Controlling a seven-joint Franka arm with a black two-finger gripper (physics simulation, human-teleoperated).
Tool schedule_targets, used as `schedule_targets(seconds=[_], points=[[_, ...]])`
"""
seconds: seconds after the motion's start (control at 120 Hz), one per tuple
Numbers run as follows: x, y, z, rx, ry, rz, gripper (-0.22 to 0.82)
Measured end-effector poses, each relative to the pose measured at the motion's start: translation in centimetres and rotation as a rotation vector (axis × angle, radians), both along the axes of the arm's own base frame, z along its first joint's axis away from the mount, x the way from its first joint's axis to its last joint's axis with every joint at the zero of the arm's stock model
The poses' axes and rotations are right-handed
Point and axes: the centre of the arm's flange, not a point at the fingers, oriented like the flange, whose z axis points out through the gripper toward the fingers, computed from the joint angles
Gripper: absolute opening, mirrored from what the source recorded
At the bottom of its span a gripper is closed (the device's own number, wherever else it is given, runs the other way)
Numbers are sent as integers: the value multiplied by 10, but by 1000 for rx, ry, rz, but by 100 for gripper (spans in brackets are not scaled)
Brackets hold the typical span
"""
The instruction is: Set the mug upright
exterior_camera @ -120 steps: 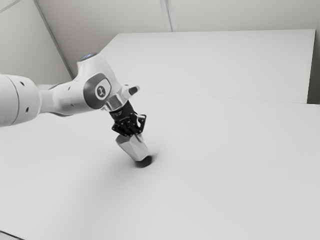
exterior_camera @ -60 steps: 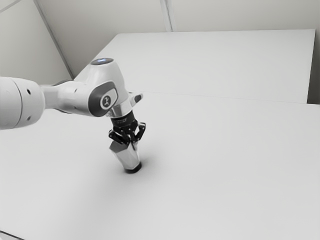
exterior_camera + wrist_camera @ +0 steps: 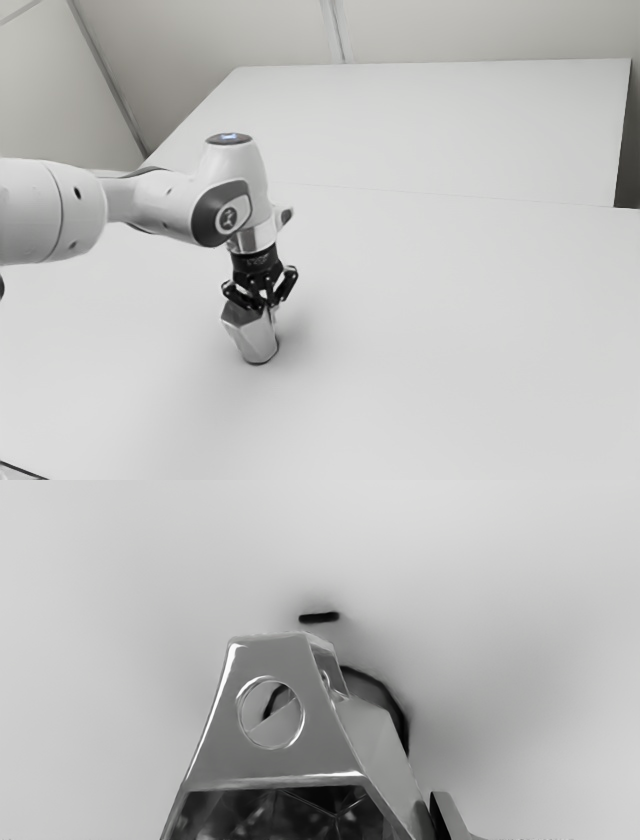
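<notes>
The mug [image 3: 258, 343] is directly below the gripper [image 3: 268, 305] in the exterior view, with its base down at the tabletop [image 3: 450, 330]. It stands close to upright, its mouth leaning a little toward the exterior view's left. I cannot tell whether the base rests flat or is just above the surface.

The gripper is clamped on the mug near its mouth. In the wrist view one finger [image 3: 452, 815] is against the outside of the mug; the other is hidden. The mug's dark inside [image 3: 300, 815] faces the hand, and a flat, tapering handle [image 3: 270, 655] with a round hole [image 3: 272, 712] through it juts out from the side. The dark edge of the base [image 3: 395, 700] curves out past the shiny, faceted body. A short dark bar [image 3: 318, 617] lies just past the handle's outer edge; I cannot tell what it is.

Above the gripper, the white arm [image 3: 160, 205] comes in from the exterior view's left and bends down at a joint with a grey ring, under a cap [image 3: 229, 138] lit blue. Farther back is a broad pale panel [image 3: 420, 120], with a light wall [image 3: 220, 35] behind it.
</notes>
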Motion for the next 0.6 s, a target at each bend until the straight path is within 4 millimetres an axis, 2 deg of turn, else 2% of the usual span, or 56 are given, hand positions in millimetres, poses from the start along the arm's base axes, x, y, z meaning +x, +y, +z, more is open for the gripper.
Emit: schedule_targets(seconds=[0.15,0.258,0.408,0.6], points=[[1,-5,2,9,-6,26,20],[3,-5,6,13,-17,43,36],[9,-6,22,6,-49,62,48],[12,-6,45,-7,-75,80,56]])
